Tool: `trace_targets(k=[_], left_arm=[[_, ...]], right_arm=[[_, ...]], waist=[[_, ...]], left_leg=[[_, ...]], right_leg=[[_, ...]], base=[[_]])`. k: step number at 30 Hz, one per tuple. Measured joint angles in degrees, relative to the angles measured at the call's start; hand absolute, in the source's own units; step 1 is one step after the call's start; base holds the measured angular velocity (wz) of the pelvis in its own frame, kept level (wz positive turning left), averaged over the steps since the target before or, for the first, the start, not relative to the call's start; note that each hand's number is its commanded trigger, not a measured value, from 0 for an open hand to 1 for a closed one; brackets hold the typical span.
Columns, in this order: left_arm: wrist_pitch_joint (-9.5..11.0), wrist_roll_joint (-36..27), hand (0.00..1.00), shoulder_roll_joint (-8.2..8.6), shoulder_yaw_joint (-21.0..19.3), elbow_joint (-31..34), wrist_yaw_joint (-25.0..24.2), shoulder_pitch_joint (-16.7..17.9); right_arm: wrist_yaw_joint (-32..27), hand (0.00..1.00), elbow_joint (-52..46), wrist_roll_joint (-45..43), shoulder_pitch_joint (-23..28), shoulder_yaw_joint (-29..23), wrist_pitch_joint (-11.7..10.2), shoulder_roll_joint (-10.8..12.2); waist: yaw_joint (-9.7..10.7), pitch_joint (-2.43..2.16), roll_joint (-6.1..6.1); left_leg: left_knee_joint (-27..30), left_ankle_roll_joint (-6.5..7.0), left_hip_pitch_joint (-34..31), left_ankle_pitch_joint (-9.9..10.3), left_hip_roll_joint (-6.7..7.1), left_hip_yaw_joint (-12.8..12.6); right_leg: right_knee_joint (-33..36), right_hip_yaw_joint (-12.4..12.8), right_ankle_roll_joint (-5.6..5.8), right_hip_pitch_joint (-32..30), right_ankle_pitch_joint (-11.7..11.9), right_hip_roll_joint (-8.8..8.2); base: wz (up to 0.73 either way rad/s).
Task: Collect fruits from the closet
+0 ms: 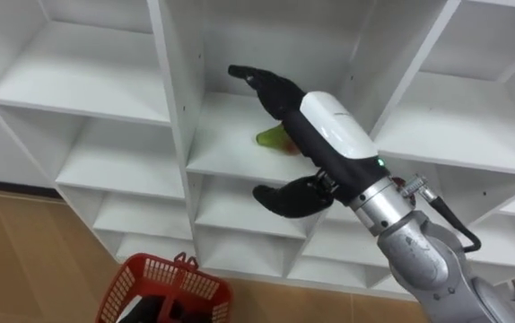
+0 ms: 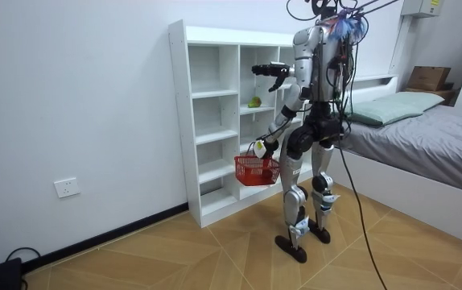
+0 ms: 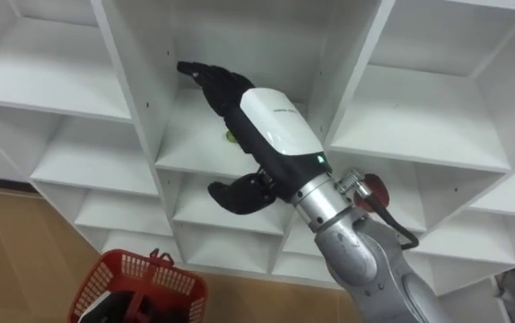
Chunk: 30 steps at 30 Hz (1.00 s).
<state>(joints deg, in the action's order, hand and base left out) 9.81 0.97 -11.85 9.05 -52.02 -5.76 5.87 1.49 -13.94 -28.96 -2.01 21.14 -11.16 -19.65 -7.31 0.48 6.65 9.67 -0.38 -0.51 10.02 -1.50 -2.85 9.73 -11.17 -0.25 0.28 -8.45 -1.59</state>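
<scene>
Inside the closet (image 1: 177,108), right hand (image 1: 284,97) hovers over green fruit (image 1: 269,137), fingers (image 1: 244,74) extended.

Black fingers (image 1: 250,75), white-backed right hand (image 1: 334,126), silver forearm (image 1: 412,244)

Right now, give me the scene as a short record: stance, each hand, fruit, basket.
stance: standing before the white shelf
right hand: open, reaching into a middle compartment
fruit: green, on that compartment's board, partly behind the right hand; contact unclear
left hand: low, at the basket's handle
basket: red, hanging in front of the lower shelves
</scene>
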Motion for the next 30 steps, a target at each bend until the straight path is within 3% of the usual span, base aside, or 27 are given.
trace_targets(k=[5,10,15,21,30], left_arm=[[-0.72,2.12,1.00,-0.01,0.01,0.80,0.05,-0.11],[-0.80,2.14,1.00,-0.18,0.02,2.06,0.00,-0.70],[-0.80,2.42,1.00,-0.21,-0.13,2.71,0.13,-1.42],[-1.24,5.83,1.00,-0.28,-1.65,8.86,-1.14,-1.43],[-2.51,5.98,1.00,-0.91,-1.91,13.18,-2.59,-1.54]], right_arm=[[-0.14,0.00,2.69,1.64,-2.43,0.02,0.00,-0.16],[-1.98,0.00,5.95,1.99,-4.55,-0.03,-0.07,-0.19],[-2.30,0.00,10.79,8.15,-8.70,-0.25,-0.53,-0.42],[-2.12,0.00,16.85,8.41,-12.18,-3.56,-0.01,-0.37],[-3.34,0.00,27.79,10.77,-16.14,-5.00,1.37,-0.51]], waist=[[-0.44,0.41,0.32],[-0.57,0.48,0.38],[-0.57,0.51,0.77],[-0.81,0.83,2.28],[-0.67,0.58,4.10]], left_leg=[[0.11,0.01,-0.06,0.00,0.12,0.67],[0.59,-0.01,-0.77,0.00,0.15,2.02],[0.95,-0.05,-1.00,-0.03,0.19,2.61],[1.87,-0.06,-1.98,-0.03,0.28,3.41],[3.15,-0.15,-2.73,-0.08,0.40,4.70]], right_leg=[[-0.09,-0.85,0.00,0.45,0.00,-0.14],[-0.16,-2.47,0.02,0.61,-0.01,-0.21],[-0.13,-2.98,0.02,0.61,-0.01,-0.24],[-0.08,-3.10,0.02,0.61,-0.01,-0.27],[-0.03,-4.34,0.02,0.82,-0.01,-0.32]], base=[[0.09],[0.15],[0.06],[0.08],[0.07]])
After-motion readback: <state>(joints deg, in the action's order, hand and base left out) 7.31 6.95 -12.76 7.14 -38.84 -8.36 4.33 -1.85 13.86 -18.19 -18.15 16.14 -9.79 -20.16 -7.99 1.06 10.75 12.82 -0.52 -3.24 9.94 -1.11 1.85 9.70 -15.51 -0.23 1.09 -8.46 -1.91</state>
